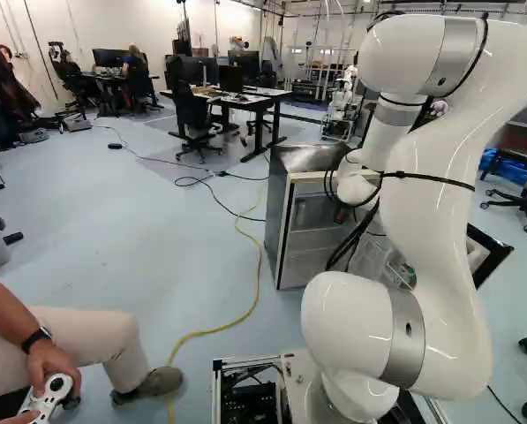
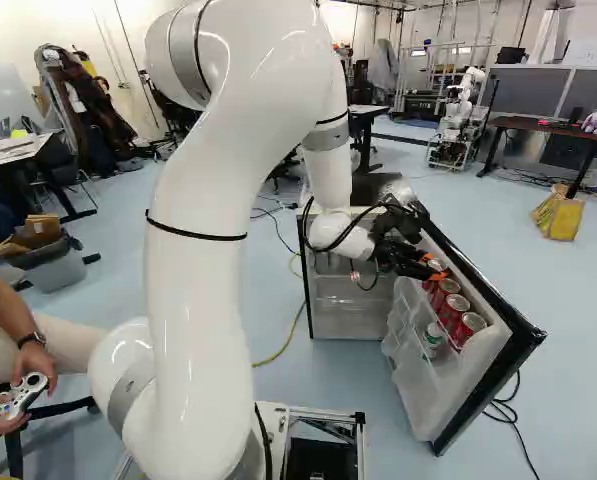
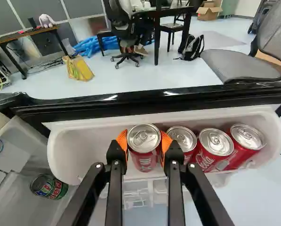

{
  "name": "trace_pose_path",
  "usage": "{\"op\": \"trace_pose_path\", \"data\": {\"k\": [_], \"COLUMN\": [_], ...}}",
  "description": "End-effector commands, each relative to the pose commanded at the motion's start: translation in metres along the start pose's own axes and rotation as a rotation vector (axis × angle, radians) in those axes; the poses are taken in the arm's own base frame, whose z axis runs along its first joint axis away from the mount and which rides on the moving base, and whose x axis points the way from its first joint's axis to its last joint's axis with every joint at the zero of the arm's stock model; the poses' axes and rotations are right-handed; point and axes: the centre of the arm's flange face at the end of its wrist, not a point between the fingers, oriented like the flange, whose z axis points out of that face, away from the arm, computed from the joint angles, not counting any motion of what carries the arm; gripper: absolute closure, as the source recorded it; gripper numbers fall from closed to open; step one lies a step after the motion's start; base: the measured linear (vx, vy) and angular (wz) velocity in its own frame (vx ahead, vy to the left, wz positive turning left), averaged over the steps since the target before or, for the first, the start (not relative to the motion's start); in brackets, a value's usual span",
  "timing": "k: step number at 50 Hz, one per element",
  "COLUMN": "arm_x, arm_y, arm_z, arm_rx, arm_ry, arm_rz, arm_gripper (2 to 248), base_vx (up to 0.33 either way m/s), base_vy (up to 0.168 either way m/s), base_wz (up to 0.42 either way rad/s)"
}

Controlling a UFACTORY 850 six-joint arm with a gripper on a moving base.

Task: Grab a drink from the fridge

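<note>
Arm at an open fridge, described from left to right. In the right base view the fridge (image 2: 340, 300) stands behind the end effector (image 3: 144, 146), and the white arm (image 2: 193, 300) reaches past it to the opened door (image 3: 178, 104). To one side of the end effector and below it, a green can (image 3: 49, 187) sits in a separate compartment. Directly between the orange pads is the first red can (image 3: 144, 157), at the end of a row in the door shelf (image 3: 76, 150); the end effector is clamped on it, one pad against each side just beneath the lid. Close on the opposite side stands the second red can (image 3: 182, 139), followed, farther out, by the third red can (image 3: 215, 145) and the fourth red can (image 3: 247, 139). The governing relation is the narrow space between the first two cans, into which one finger is fitted. The held can's long axis runs roughly upright, so the next step is judged to be a lift along that axis; sideways drift could knock the neighbour or catch the shelf wall.
</note>
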Motion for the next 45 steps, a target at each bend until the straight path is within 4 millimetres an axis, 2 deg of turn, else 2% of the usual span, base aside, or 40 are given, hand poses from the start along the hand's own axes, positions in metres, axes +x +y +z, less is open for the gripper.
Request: {"op": "trace_pose_path", "data": {"k": [45], "arm_x": [-0.005], "arm_y": [0.028], "arm_z": [-0.043], "arm_rx": [0.016], "arm_ry": [0.060], "arm_rz": [-0.051], "arm_gripper": [160], "base_vx": [0.000], "base_vy": [0.000], "base_wz": [0.000]}}
